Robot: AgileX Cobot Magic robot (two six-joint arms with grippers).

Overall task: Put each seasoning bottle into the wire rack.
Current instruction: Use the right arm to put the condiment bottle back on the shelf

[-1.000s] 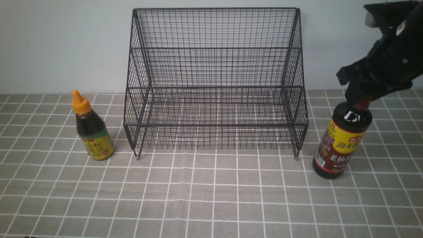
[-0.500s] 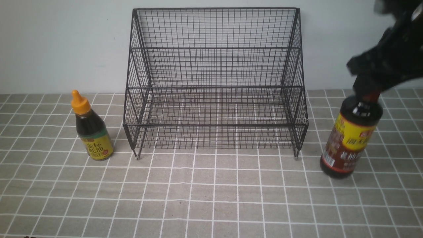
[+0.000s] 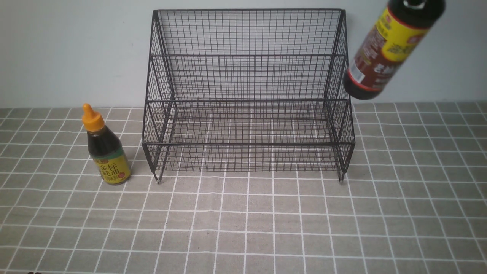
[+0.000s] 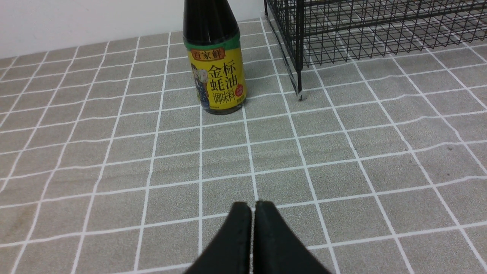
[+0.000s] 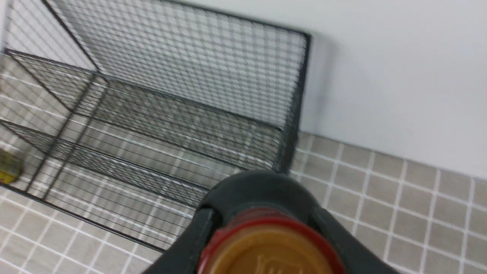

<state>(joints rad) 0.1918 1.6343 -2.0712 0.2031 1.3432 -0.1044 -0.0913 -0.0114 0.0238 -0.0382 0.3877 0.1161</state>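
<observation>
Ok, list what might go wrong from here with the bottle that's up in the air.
The tall dark-sauce bottle with the yellow-and-red label hangs tilted, its base beside the black wire-mesh rack's right side, so it could knock that side on the way in.

The right claw grips only near the cap, so the heavy-looking body might swing or slip.

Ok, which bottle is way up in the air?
The bigger bottle with the yellow and brown label; the orange-capped one stands on the table.

Squat bottle (image 3: 110, 152) left of wire rack (image 3: 249, 101) (wall (image 3: 72, 53) behind).
</observation>
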